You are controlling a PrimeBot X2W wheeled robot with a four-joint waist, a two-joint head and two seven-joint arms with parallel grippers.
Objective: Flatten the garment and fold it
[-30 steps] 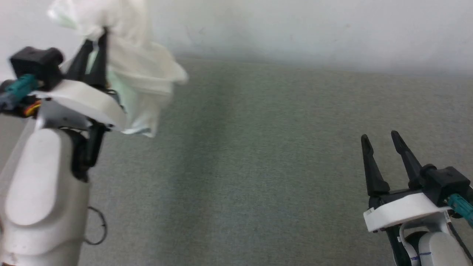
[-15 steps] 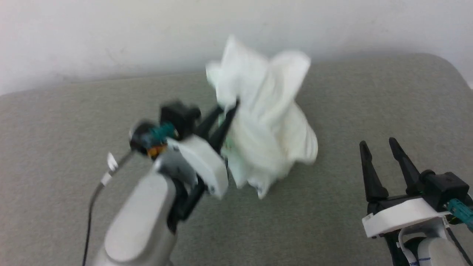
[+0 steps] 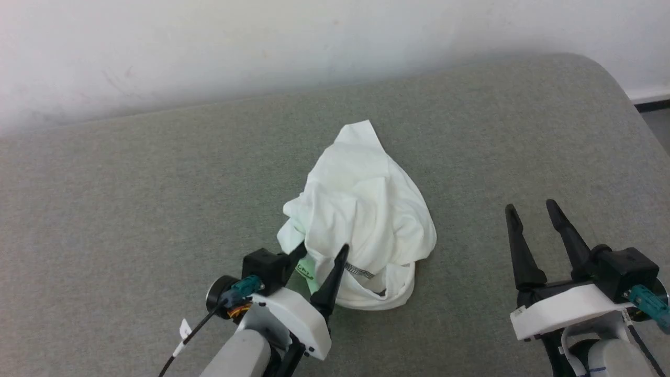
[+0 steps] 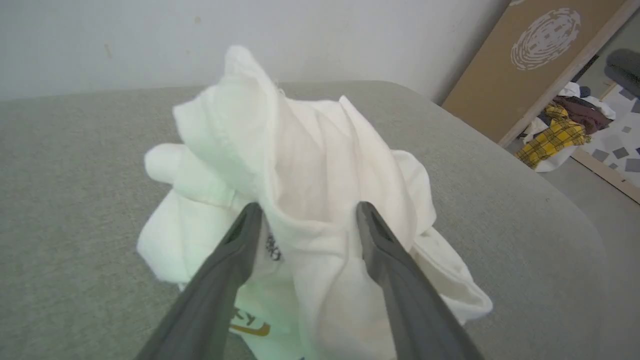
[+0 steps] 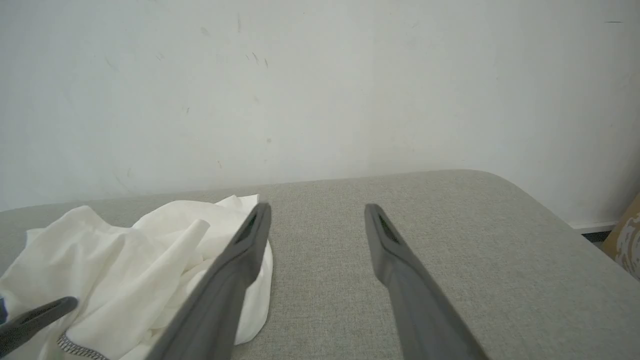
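Lying crumpled garment [image 3: 361, 209], left claw [image 3: 323, 247] spread around its near edge, right claw [image 3: 529, 206] released

One white garment [image 3: 361, 209], in a single crumpled heap, on one grey tabletop [image 3: 131, 209]. Two hands: one left hand [image 3: 323, 247], one right hand [image 3: 529, 205], with two dark fingers [image 3: 521, 251] apiece, four in all. Background, left wrist view: one brown board [image 4: 520, 75] bearing one pale round emblem [image 4: 546, 37]; one pile of clothing [image 4: 560, 135].
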